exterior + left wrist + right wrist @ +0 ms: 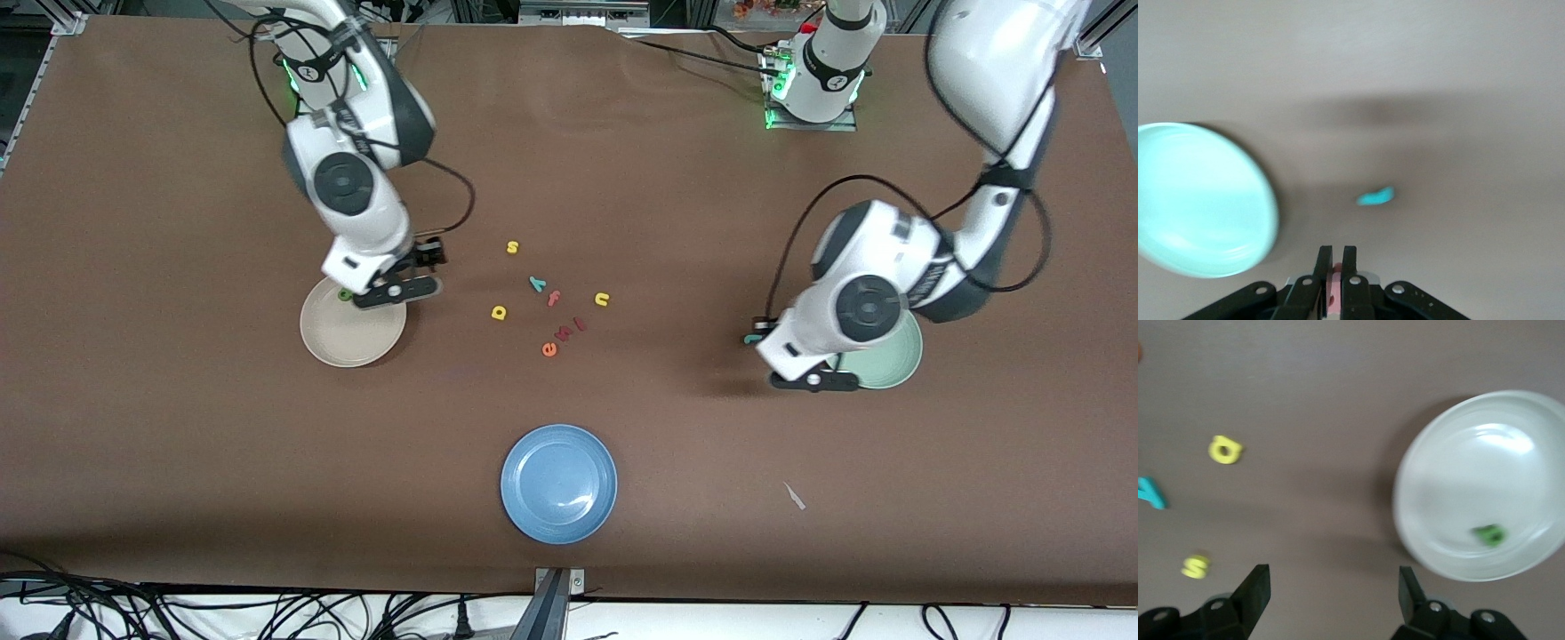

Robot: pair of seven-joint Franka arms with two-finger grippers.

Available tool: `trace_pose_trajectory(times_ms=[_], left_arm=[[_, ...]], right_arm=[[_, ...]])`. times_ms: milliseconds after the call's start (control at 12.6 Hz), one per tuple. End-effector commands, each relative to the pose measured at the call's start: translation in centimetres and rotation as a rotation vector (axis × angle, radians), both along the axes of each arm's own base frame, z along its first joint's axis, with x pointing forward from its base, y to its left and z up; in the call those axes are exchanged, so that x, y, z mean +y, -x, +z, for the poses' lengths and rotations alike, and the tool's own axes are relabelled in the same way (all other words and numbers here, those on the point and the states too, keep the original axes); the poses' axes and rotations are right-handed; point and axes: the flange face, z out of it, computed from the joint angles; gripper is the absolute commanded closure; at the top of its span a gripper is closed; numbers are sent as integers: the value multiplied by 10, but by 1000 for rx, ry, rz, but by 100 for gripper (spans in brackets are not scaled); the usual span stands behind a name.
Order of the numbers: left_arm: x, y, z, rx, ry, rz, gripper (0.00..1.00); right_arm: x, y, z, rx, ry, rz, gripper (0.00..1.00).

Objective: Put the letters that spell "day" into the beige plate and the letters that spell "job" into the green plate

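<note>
Brown cloth covers the whole counter [622,178], and the sorting on it has barely begun. One dark green looped letter [1489,535] lies in the beige plate [342,342], toward the right arm's end. That is the only letter of "day" delivered. The yellow looped letter [499,312] and the teal "y" [536,284] are on the cloth mid-counter, among the yellow "s" [512,247], the pink "f" [553,299], the yellow "u" [602,300] and the orange "e" [549,349].

The right gripper [1331,593] hangs over the cloth just beside the beige plate, its fingers spread wide with nothing between them.

The green plate [893,369], toward the left arm's end, looks empty where it shows, though the arm covers part of it. The left gripper [1336,257] is over the cloth beside that plate, its fingers pressed together on a small pink piece [1335,287], probably the pinkish-red letter of "job". By my judgement, five letters remain to be placed.

Only the left wrist view shows that pink piece, and it shows a small teal letter [1375,196] on the cloth near the green plate, possibly the "j". The front view alone shows the blue plate [558,483], nearest the camera and empty. I cannot find the blue "o" in any view.
</note>
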Motion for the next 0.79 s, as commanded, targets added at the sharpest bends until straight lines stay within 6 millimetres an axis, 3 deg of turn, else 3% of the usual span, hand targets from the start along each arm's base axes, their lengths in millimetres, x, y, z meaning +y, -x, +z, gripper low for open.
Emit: trace_pose_trajectory(times_ms=[0,79,238,397,476,635,714], left_arm=[[66,2,-17,69,53,-73,100],[92,0,-32,90,79,-93,100],[128,-3,-68,102,84,-115,100],[137,-1,-100,122,76,-130,100],[142,1,-103,129,78,-120,82],[141,3,-102,131,83,-111,3],[136,1,-83,119,71,-112,0]], right_arm=[[32,11,-21,-14,0,-141,14],[37,16,-26,-15,0,-192,14],[67,40,-42,-10,-20,-282,14],[71,43,-55,-12,-25,-289,14],[72,40,-54,-22,-31,-284,14],[74,26,-46,-52,-46,-269,14],[74,13,-41,-66,-59,-261,14]])
